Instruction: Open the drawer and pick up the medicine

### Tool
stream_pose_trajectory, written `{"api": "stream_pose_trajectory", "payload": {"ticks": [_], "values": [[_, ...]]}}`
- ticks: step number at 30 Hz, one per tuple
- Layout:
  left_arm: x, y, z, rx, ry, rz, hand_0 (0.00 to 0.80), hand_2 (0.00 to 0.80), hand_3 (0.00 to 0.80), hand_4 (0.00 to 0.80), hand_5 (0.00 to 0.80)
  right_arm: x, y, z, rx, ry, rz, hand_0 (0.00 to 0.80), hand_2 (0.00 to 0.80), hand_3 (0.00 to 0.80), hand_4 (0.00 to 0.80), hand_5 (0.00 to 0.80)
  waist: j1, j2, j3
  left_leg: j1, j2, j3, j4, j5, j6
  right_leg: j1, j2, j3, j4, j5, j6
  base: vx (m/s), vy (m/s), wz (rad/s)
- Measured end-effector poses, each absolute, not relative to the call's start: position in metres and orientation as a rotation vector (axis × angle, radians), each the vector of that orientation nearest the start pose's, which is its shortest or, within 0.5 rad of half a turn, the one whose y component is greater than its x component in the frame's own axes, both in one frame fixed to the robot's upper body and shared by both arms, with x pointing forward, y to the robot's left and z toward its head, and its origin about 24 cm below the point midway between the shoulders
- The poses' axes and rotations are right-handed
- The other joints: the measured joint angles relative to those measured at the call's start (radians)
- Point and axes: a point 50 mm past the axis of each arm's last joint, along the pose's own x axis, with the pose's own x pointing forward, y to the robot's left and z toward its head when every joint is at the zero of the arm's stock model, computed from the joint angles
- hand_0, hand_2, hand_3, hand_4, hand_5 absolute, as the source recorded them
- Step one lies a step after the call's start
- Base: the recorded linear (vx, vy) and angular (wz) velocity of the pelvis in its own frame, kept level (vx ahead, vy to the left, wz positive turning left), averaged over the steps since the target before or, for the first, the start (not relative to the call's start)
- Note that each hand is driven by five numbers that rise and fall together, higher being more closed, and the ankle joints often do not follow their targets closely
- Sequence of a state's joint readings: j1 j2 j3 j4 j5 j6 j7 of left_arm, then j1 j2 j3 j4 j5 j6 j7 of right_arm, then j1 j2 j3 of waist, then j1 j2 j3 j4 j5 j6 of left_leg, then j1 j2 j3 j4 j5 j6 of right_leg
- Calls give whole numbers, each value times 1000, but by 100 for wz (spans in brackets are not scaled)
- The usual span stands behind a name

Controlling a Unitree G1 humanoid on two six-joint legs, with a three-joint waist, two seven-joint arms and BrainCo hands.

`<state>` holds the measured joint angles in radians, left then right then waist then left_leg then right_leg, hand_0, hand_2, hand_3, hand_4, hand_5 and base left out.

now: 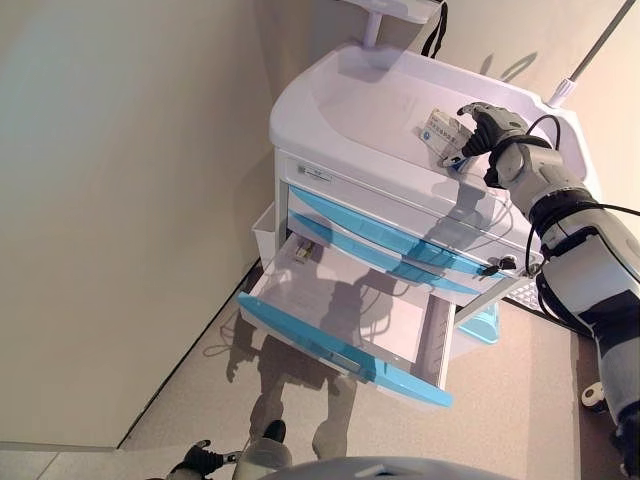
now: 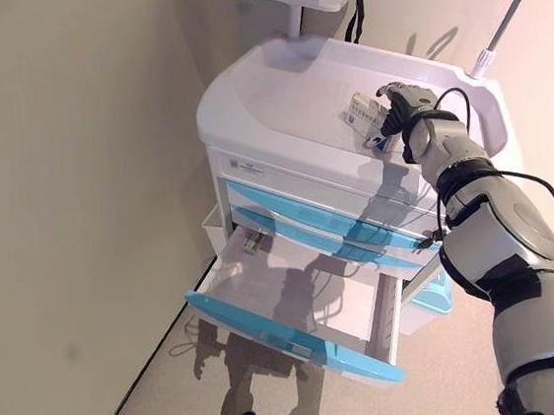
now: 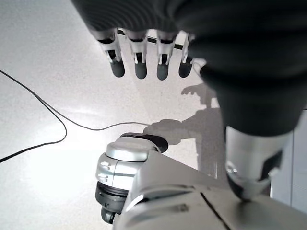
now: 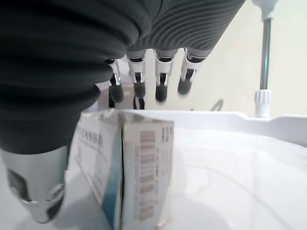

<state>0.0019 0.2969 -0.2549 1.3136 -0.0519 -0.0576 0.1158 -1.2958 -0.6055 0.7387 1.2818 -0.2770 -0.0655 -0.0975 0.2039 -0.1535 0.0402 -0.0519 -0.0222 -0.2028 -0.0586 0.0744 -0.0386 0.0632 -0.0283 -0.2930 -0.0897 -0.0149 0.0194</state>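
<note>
— Closest to us is that pulled-out drawer (image 1: 340, 330), the lowest one on the white cart (image 1: 330, 120), blue front hanging well out over the floor (image 1: 500, 420). Anything in it?

— One small item (image 1: 302, 253) in the back corner, near the cart body on the wall side. Too small to tell what it is. Otherwise I see only the drawer's pale bottom. The two blue-fronted drawers (image 1: 390, 235) above are shut.

— And the medicine?

— Up on the cart's top surface, near the front edge toward its right end. The medicine box (image 1: 443, 130) stands there with the right hand (image 1: 487, 128) at it.

— Is the hand holding it?

— From the head views, fingers sit over the box and it looks pinched, but the detail is hidden. The right wrist view settles more: the box (image 4: 136, 172) stands upright on its edge on the white top, the thumb (image 4: 38, 187) lies against one broad face, and the fingers (image 4: 160, 79) hang relaxed just above and behind, not curled round it. So thumb touching, loose spread.

— The other hand?

— The left hand (image 3: 144, 52) barely shows at the bottom edge of the head views. Its own wrist view shows fingers straight, spread over bare floor, holding nothing.
</note>
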Motion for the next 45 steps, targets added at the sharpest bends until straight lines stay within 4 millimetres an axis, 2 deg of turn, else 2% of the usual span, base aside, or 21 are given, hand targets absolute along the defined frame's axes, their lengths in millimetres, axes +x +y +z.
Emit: {"api": "stream_pose_trajectory", "payload": {"ticks": [5, 8, 10, 12, 14, 15, 17, 19, 25, 28, 30, 33, 34, 35, 37, 38, 39, 41, 42, 43, 45], "values": [[72, 258, -159, 447, 1257, 101, 0, 0, 0, 0, 0, 420, -231, 242, -1145, -123, -179, 0, 0, 0, 0, 0, -23, 0, -2, 7, -1, 8, -2, 0, 1, 2, -2, 7, 1, 0, 0, -23, 12, -4], [72, 258, -159, 446, 1252, 103, 0, 0, 0, 0, 0, 411, -239, 274, -934, -289, -272, 0, 0, 0, 0, 0, -34, 4, -2, 11, 0, 12, -5, 2, 3, -2, -6, 13, 2, 1, 1, -6, 5, -1], [65, 256, -160, 444, 1264, 106, 0, 0, 0, 0, 0, 393, -247, 312, -737, -508, -372, 0, 0, 0, 0, 0, -43, 15, -6, 29, 0, 36, -22, 5, 8, 6, -10, 24, 1, 3, 0, -19, 21, -13], [60, 257, -161, 446, 1273, 109, 0, 0, 0, 0, 0, 379, -260, 327, -640, -608, -440, 0, 0, 0, 0, 0, -53, 23, -10, 44, -2, 45, -27, 5, 9, 15, -12, 32, 1, 3, 0, -21, 19, -14], [62, 254, -161, 444, 1265, 109, 0, 0, 0, 0, 0, 364, -273, 332, -470, -704, -504, 0, 0, 0, 0, 0, -53, 33, -15, 50, -2, 68, -27, 5, 9, 21, -11, 37, 1, 5, 1, -17, 15, -12], [62, 253, -161, 443, 1264, 107, 0, 0, 0, 0, 0, 363, -274, 331, -450, -707, -515, 0, 0, 0, 0, 0, -63, 38, -17, 54, -1, 68, -27, 5, 9, 21, -11, 39, 1, 5, 2, -38, 33, -10], [61, 252, -162, 449, 1265, 102, 0, 0, 0, 0, 0, 361, -279, 324, -391, -705, -525, 0, 0, 0, 0, 0, -85, 49, -22, 58, 0, 73, -27, 5, 9, 24, -11, 43, 1, 7, 2, -39, 36, -11], [64, 250, -162, 462, 1254, 85, 0, 0, 0, 0, 0, 353, -285, 316, -307, -732, -534, 0, 0, 0, 0, 0, -97, 56, -25, 62, 5, 96, -27, 4, 9, 18, -6, 67, 1, 7, 1, -26, 31, -23], [51, 244, -165, 430, 1281, 110, 0, 0, 0, 0, 0, 335, -291, 273, -157, -733, -516, 0, 0, 0, 0, 0, -139, 91, -26, 79, 21, 150, -28, -2, 9, 10, 5, 122, 1, 20, -5, -16, 45, -31], [43, 244, -166, 417, 1298, 125, 0, 0, 0, 0, 0, 314, -300, 204, -53, -610, -555, 0, 0, 0, 0, 0, -153, 104, -27, 90, 30, 206, -29, -12, 11, -1, 12, 176, 3, 31, -9, -13, 71, -47], [36, 241, -167, 397, 1314, 132, 0, 0, 0, 0, 0, 309, -300, 174, -50, -508, -562, 0, 0, 0, 0, 0, -173, 124, -23, 95, 33, 224, -29, -17, 15, -5, 8, 183, 1, 36, -4, -17, 53, -38], [35, 239, -168, 406, 1310, 113, 0, 0, 0, 0, 0, 280, -318, 128, -63, -379, -628, 0, 0, 0, 0, 0, -204, 143, -13, 95, 28, 257, -29, -22, 19, -20, 7, 217, 3, 43, -1, -10, 54, -32], [34, 239, -168, 398, 1312, 121, 0, 0, 0, 0, 0, 268, -317, 101, -46, -292, -643, 0, 0, 0, 0, 0, -204, 151, -9, 97, 30, 260, -30, -26, 20, -22, 8, 226, 2, 43, -1, -9, 70, -26], [32, 238, -168, 389, 1315, 127, 0, 0, 0, 0, 0, 259, -317, 88, -41, -252, -652, 0, 0, 0, 0, 0, -218, 153, -7, 98, 29, 267, -30, -28, 21, -24, 8, 233, 2, 44, 0, -22, 74, -30], [35, 232, -169, 382, 1305, 115, 0, 0, 0, 0, 0, 230, -315, 42, -26, -88, -685, 0, 0, 0, 0, 0, -228, 177, 17, 97, 31, 287, -29, -31, 26, -35, 6, 250, 9, 48, 3, -50, 74, -31], [39, 231, -169, 383, 1291, 109, 0, 0, 0, 0, 0, 220, -316, 31, -28, -46, -694, 0, 0, 0, 0, 0, -248, 186, 28, 97, 29, 288, -29, -31, 26, -42, 5, 256, 11, 50, 4, -77, 72, -19], [39, 231, -169, 383, 1288, 108, 0, 0, 0, 0, 0, 215, -316, 23, -28, -7, -695, 0, 0, 0, 0, 0, -243, 195, 36, 94, 29, 288, -29, -31, 27, -42, 4, 256, 14, 49, 5, -105, 84, -22], [47, 230, -168, 385, 1255, 100, 0, 0, 0, 0, 0, 198, -320, -3, -61, 111, -710, 0, 0, 0, 0, 0, -261, 213, 70, 84, 22, 312, -28, -29, 30, -83, 2, 280, 47, 46, 9, -141, 97, -26], [48, 229, -168, 383, 1250, 98, 0, 0, 0, 0, 0, 195, -321, -9, -58, 141, -713, 0, 0, 0, 0, 0, -261, 213, 80, 75, 28, 313, -29, -27, 33, -95, 0, 282, 55, 44, 12, -178, 94, -25], [54, 226, -167, 383, 1230, 89, 0, 0, 0, 0, 0, 192, -319, -18, -49, 180, -721, 0, 0, 0, 0, 0, -276, 224, 107, 42, 16, 330, -16, -24, 38, -154, 0, 298, 98, 44, 12, -210, 82, -37], [67, 225, -165, 384, 1186, 83, 0, 0, 0, 0, 0, 195, -318, -27, -39, 227, -721, 0, 0, 0, 0, 0, -266, 230, 145, 7, 17, 343, 8, -29, 44, -213, -3, 309, 148, 41, 16, -228, 70, -58]]}}
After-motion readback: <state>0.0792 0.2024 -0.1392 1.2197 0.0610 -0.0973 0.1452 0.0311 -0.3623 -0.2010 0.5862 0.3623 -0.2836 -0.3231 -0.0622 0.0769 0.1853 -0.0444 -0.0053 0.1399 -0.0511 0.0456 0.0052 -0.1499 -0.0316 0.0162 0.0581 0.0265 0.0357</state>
